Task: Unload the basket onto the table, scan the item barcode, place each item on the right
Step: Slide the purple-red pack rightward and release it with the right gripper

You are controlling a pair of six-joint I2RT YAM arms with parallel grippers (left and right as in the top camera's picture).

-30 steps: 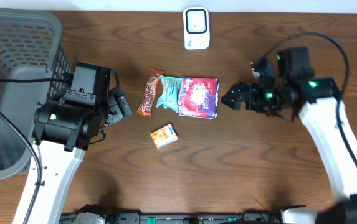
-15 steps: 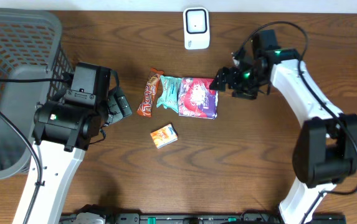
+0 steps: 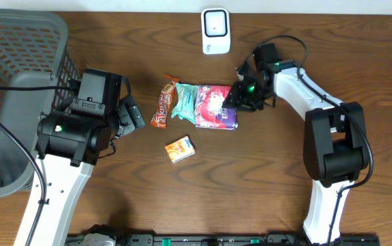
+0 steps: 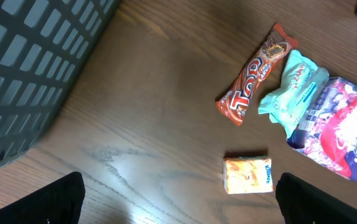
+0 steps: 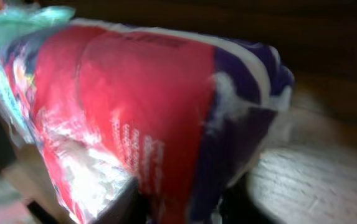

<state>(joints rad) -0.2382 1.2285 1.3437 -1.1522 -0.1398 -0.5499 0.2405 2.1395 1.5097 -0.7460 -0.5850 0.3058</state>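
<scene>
Purple-red snack bag [image 3: 216,107] just below white scanner [image 3: 215,31], flat on tabletop [image 3: 264,191]. Right jaws came in from well right of scanner, now at bag's edge, narrowing; we cannot tell if clamped. Left jaws wide apart. Pickup starting, we judge.

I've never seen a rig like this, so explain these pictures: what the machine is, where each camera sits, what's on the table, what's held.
Two robot arms with two-finger grippers at a wooden table. One picture looks down from overhead; two come from wrist cameras. Lying there: white scanner, grey basket, chocolate bar, teal packet, red-purple bag, orange box. The left gripper is open and empty. The right gripper is at the bag's edge; whether it grips, I cannot tell.
</scene>
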